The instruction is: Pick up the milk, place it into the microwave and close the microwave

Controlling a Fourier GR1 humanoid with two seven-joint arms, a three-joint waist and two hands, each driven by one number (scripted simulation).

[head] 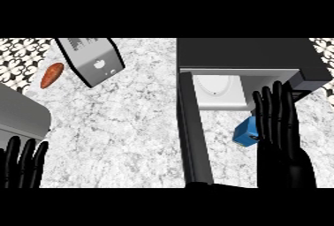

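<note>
The milk [245,131] is a small blue carton on the counter, just in front of the microwave's open mouth. The microwave [251,55] is a dark box at the upper right with a white inside [218,90]. Its door [194,132] swings out toward me, seen edge-on as a long dark bar left of the carton. My right hand [279,145] lies flat beside the carton's right side, fingers straight and pointing toward the oven, touching or nearly touching the carton. My left hand [23,164] rests at the lower left edge, fingers up.
A grey toaster [91,57] sits tilted at the upper left. Next to it on the left lies an orange-brown sweet potato [51,75]. A grey rounded box-like object stands at the left edge. Speckled counter [124,128] spreads between the toaster and the door.
</note>
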